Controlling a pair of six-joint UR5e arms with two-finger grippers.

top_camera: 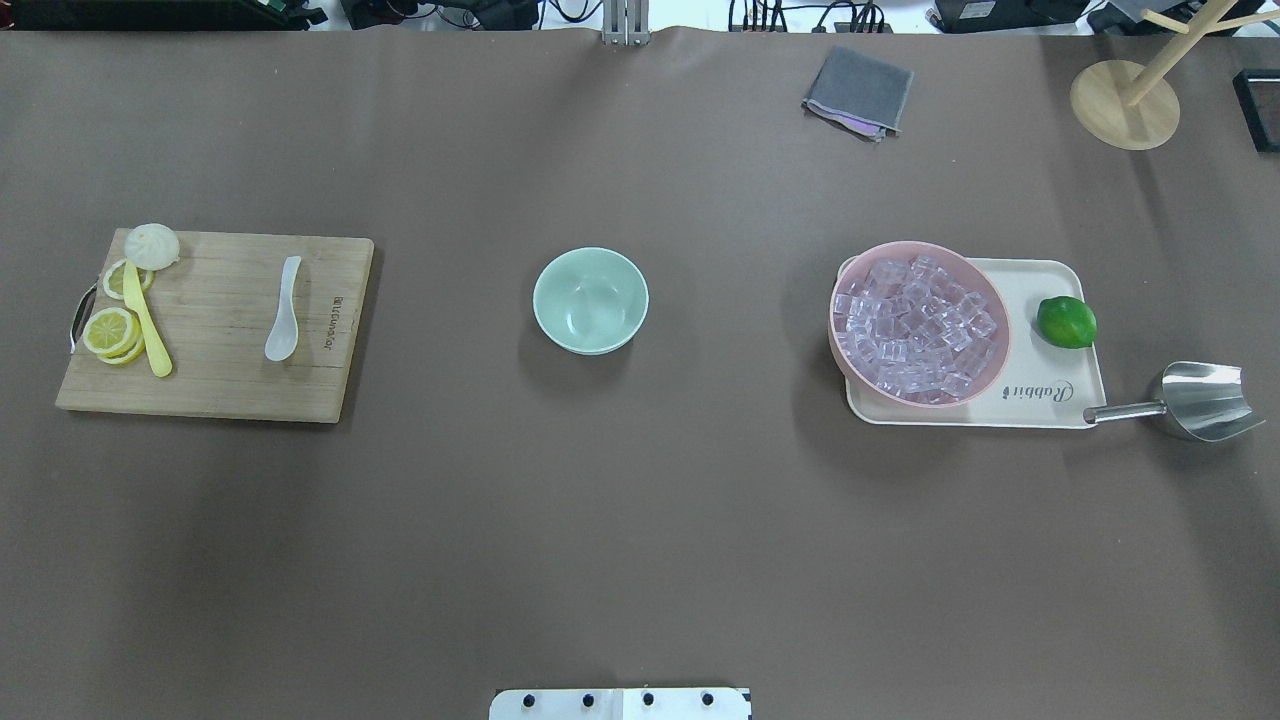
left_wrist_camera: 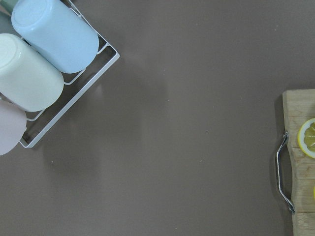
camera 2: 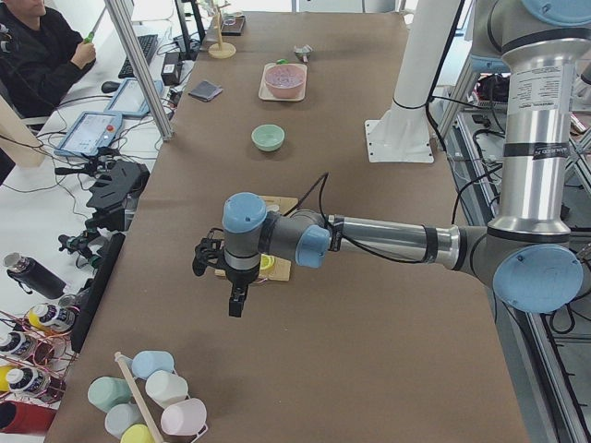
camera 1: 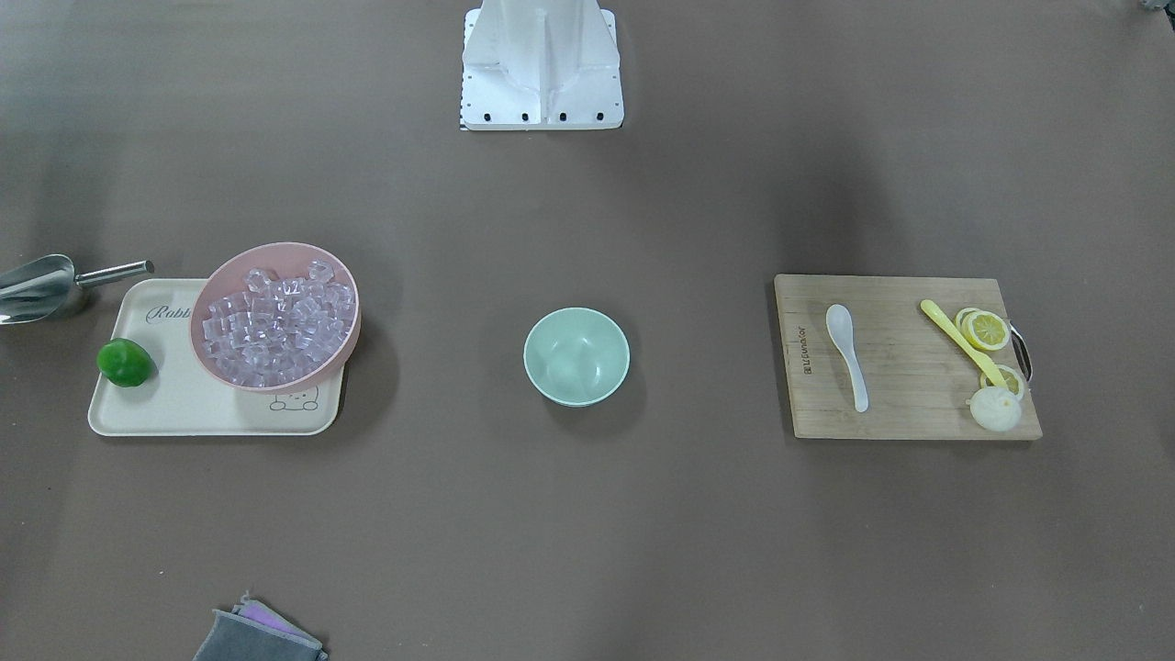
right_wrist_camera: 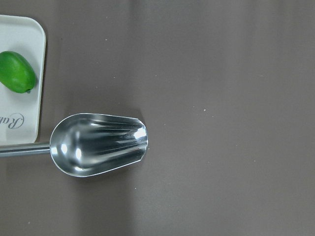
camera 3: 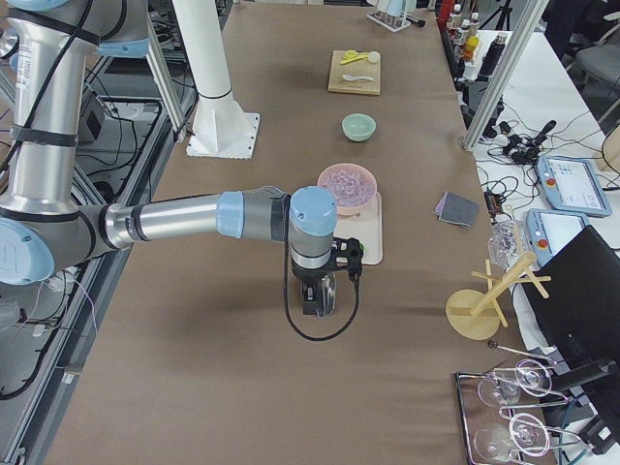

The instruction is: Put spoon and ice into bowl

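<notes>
The white spoon (camera 1: 846,353) lies on a wooden cutting board (camera 1: 900,408), also in the overhead view (top_camera: 283,322). Several clear ice cubes (camera 1: 275,321) fill a pink bowl (top_camera: 985,300) on a cream tray. The mint-green bowl (camera 1: 576,356) stands empty at the table's middle (top_camera: 590,300). Both grippers show only in the side views. My left gripper (camera 2: 236,303) hangs above the table just outside the board's end. My right gripper (camera 3: 312,302) hangs over the steel scoop. I cannot tell if either is open or shut.
A yellow knife (camera 1: 962,341), lemon slices (camera 1: 986,330) and a white bun (camera 1: 996,409) share the board. A lime (camera 1: 125,362) sits on the tray (camera 1: 184,413). A steel scoop (right_wrist_camera: 96,144) lies beside it. A grey cloth (top_camera: 858,92), a cup rack (left_wrist_camera: 39,73) and a wooden stand (top_camera: 1125,100) sit at the edges.
</notes>
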